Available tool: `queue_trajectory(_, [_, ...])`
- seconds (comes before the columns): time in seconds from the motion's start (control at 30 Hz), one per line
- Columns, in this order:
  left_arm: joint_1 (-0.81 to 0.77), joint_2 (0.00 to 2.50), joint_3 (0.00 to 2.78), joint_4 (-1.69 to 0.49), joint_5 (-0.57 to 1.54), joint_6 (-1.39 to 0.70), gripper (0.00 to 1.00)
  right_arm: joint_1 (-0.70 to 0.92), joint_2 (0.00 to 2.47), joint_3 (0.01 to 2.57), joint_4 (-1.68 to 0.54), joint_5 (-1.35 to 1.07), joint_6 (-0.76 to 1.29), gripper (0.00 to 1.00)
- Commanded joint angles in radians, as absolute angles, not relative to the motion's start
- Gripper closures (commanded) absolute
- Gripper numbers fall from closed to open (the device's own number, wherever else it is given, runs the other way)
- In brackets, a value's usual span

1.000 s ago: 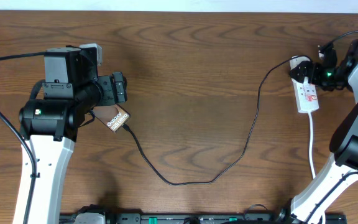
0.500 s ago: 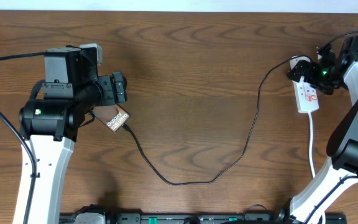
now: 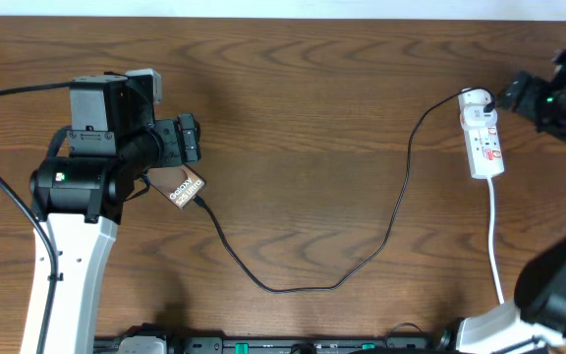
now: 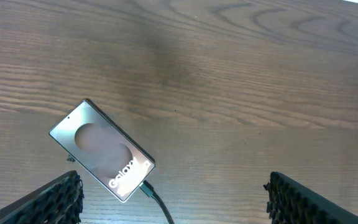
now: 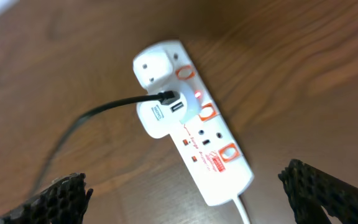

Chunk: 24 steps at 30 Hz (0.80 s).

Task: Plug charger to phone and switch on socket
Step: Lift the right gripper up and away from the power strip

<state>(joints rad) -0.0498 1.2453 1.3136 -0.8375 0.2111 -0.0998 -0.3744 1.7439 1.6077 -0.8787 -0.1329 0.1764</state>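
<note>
The phone [image 3: 187, 187] lies flat on the table just below my left gripper [image 3: 189, 140]. In the left wrist view the phone [image 4: 101, 151] shows its "Galaxy" text, with the charger tip [image 4: 146, 188] plugged into its lower end. My left gripper [image 4: 176, 205] is open and empty above it. The charger cable [image 3: 362, 264] loops across the table to the socket [image 3: 483, 136]. In the right wrist view the cable [image 5: 104, 112] enters a white adapter [image 5: 158, 115] on the socket [image 5: 219, 158], and a red light [image 5: 199, 94] glows beside it. My right gripper [image 5: 191, 199] is open, above the socket.
The socket's white cord [image 3: 495, 246] runs down toward the table's front edge. My right arm [image 3: 558, 98] hangs at the far right edge. The left arm's base [image 3: 67, 246] stands at the front left. A black rail [image 3: 312, 346] runs along the front edge.
My right gripper has pulled back from the socket's top end, up and to the right. The left arm, phone and cable have not moved.
</note>
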Motion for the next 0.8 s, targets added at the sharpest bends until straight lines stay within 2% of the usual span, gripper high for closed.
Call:
queue_trajectory(0.0, [-0.052,1.241,1.317,-0.837,0.217,-0.086,0.09,-0.367,1.591,1.604,-0.899,-0.081,0.233,0.01])
queue_trajectory(0.33, [-0.052,1.241,1.317,-0.837,0.217,-0.086,0.09,-0.366,1.349,1.604,-1.034,-0.081,0.232,0.01])
queue_trajectory(0.77, [-0.052,1.241,1.317,-0.837,0.217,-0.086,0.09,-0.366,1.335,1.604,-1.124,-0.081,0.231,0.01])
